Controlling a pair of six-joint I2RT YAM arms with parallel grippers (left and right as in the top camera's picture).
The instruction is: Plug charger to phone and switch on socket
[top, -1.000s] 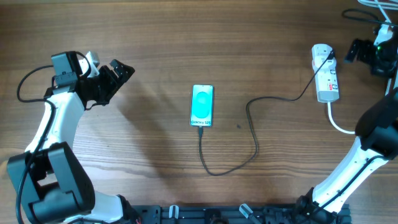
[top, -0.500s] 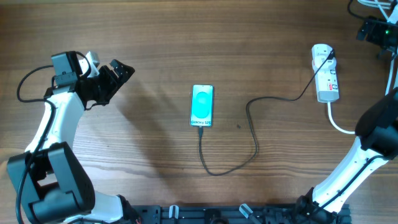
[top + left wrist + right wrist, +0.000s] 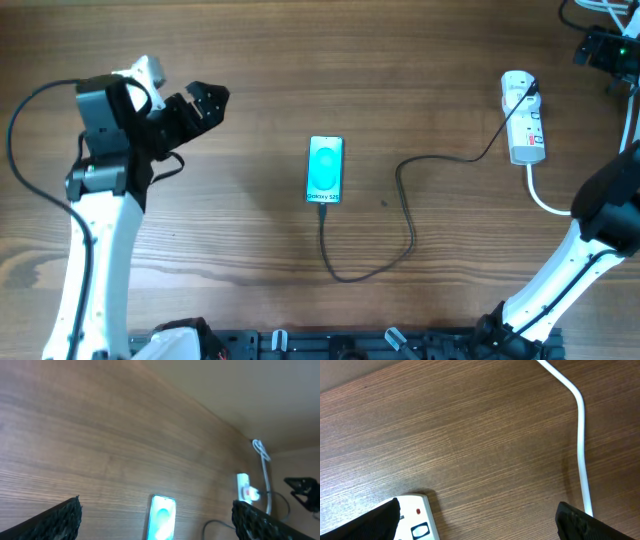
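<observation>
Wooden table (image 3: 250, 60), phone (image 3: 325, 170) well right of left hand (image 3: 212, 103), socket (image 3: 524, 130) near right hand (image 3: 590, 50)

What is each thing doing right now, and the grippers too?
phone, lying flat, screen lit.
charger, runs from the socket to the phone's bottom edge.
socket, charger plugged in; on or off unclear.
left gripper, open, empty.
right gripper, open, empty.

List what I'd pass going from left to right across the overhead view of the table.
left gripper → phone → socket → right gripper
</observation>
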